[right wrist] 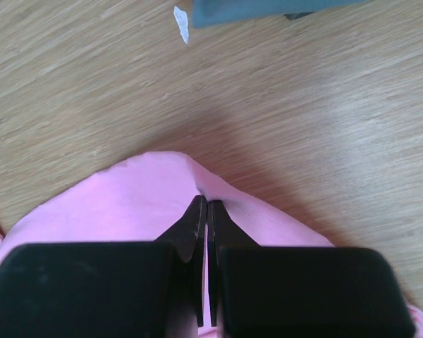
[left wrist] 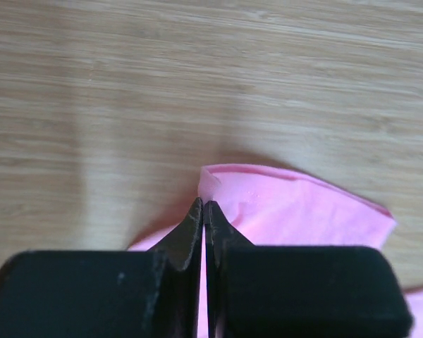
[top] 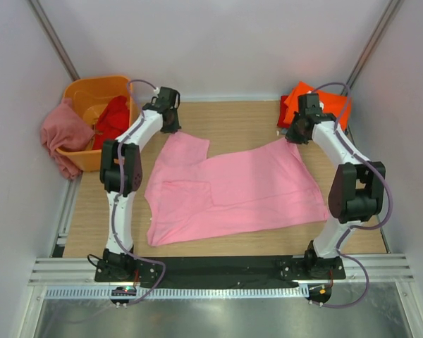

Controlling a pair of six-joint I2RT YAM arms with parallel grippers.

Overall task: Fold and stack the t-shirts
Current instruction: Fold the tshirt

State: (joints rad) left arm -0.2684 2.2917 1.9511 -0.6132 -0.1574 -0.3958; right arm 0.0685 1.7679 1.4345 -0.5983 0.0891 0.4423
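A light pink t-shirt (top: 233,190) lies spread across the wooden table. My left gripper (top: 170,127) is shut on its far left corner; in the left wrist view the black jaws (left wrist: 204,205) pinch a raised fold of pink cloth (left wrist: 296,211). My right gripper (top: 294,135) is shut on the far right corner, where the cloth (right wrist: 127,211) peaks up between the closed tips (right wrist: 204,204). An orange t-shirt (top: 324,105) lies folded at the back right. A red t-shirt (top: 113,118) sits in the tub and a dusty rose one (top: 62,134) hangs over its edge.
An orange plastic tub (top: 92,95) stands at the back left corner. White walls enclose the table on three sides. A grey-blue cloth edge (right wrist: 268,8) and a small white scrap (right wrist: 182,24) show at the top of the right wrist view.
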